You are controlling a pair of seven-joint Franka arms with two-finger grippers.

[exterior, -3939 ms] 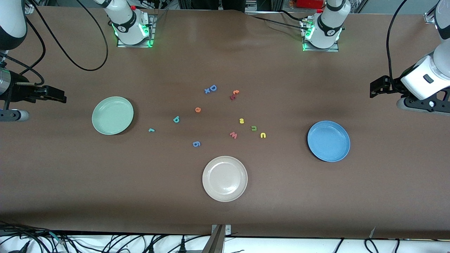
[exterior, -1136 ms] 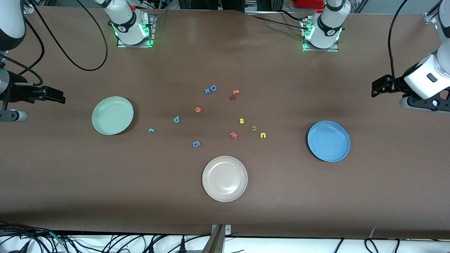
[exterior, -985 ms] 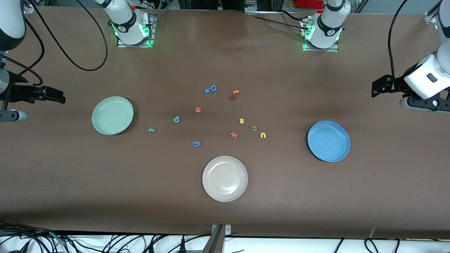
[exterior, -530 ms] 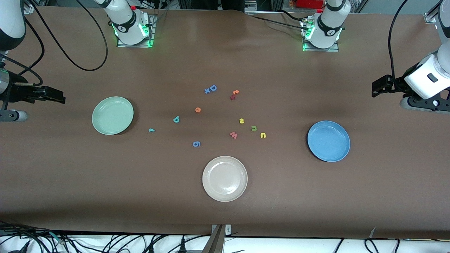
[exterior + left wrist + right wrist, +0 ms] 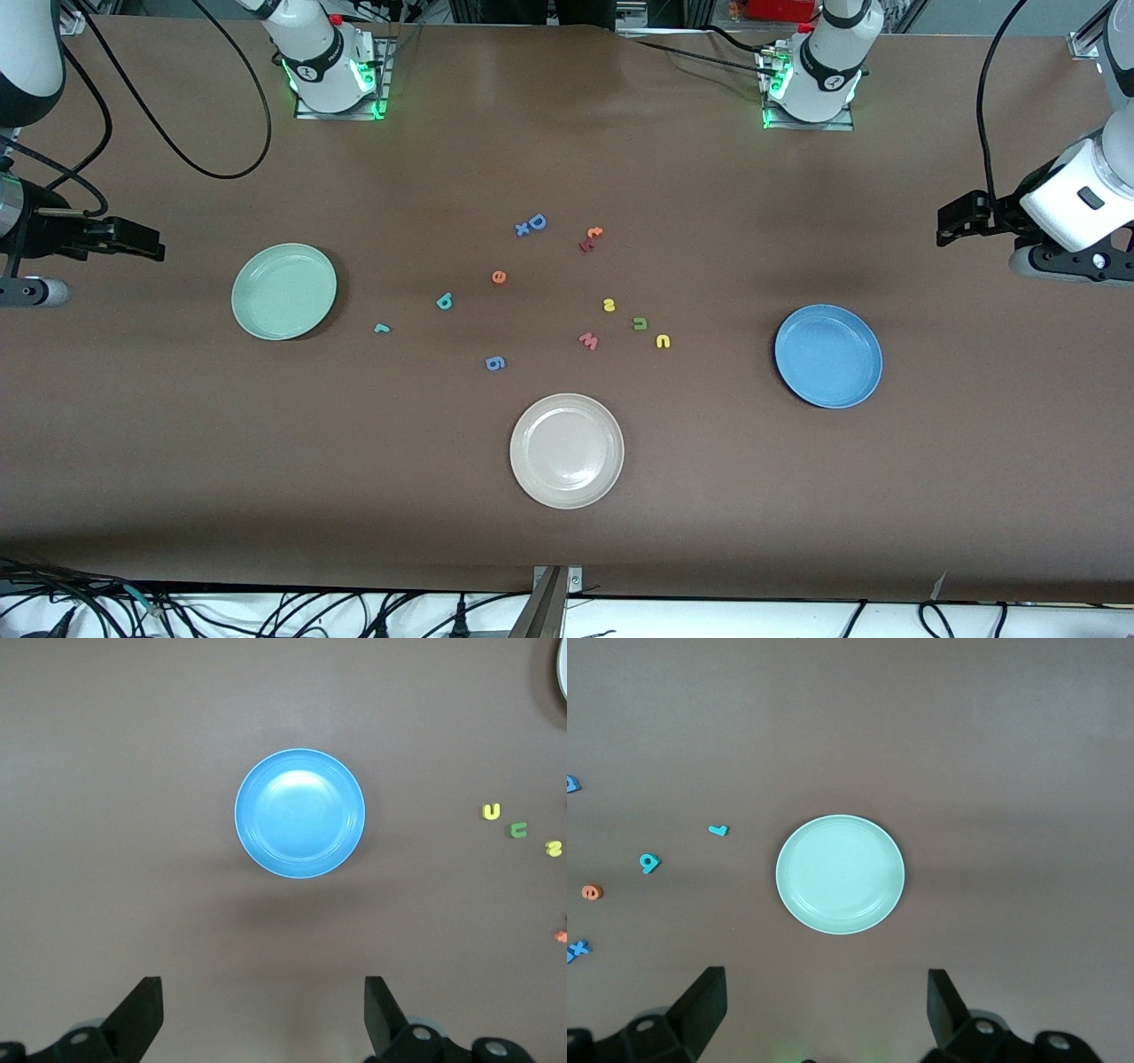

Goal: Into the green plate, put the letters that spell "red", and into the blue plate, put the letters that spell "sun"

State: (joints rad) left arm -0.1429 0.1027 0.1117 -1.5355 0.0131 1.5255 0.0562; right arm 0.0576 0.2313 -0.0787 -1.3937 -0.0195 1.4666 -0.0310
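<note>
Both arms wait wide of the desk [image 5: 567, 549]: left tool [image 5: 263, 1014] and right tool [image 5: 826, 1010] released, empty. Start with the small teal "r" [image 5: 382, 328], nearest the pale mint-green round plate [image 5: 283, 291]; pinch low, it's tiny.

Premises present as a robotics laboratory. Two arm bases [image 5: 332, 66] with green indicator lights are bolted to a brown-covered table [image 5: 567, 532]; loose black cables [image 5: 177, 133] cross it, and more wiring [image 5: 266, 611] runs along its near edge.

three plates [image 5: 283, 291], twelve toy letters [image 5: 498, 277]
</note>
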